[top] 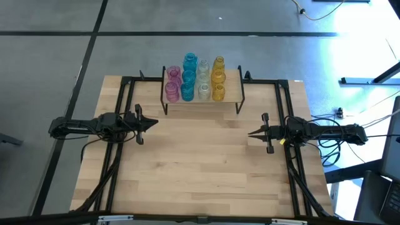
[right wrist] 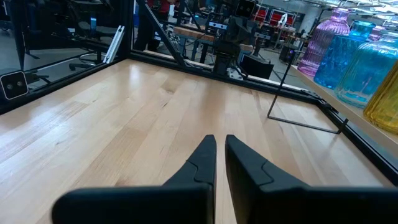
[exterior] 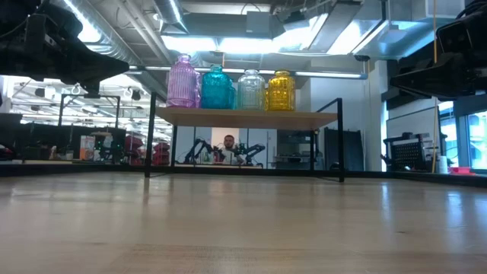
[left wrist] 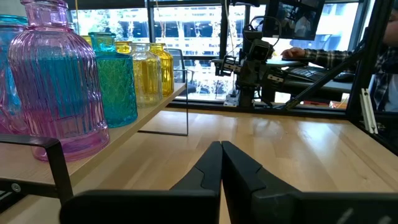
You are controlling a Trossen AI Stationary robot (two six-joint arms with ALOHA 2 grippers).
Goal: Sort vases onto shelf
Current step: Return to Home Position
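Shelf standing at far middle of wooden table, light board on thin black legs; vases all sitting on top of it in four colour columns: pink, teal, clear, amber; left gripper hovering over table's left side, fingers pressed together, holding nothing; right gripper hovering over right side, fingers nearly touching, holding nothing; both tips pointing inward toward each other, well apart; person sitting in room behind shelf.
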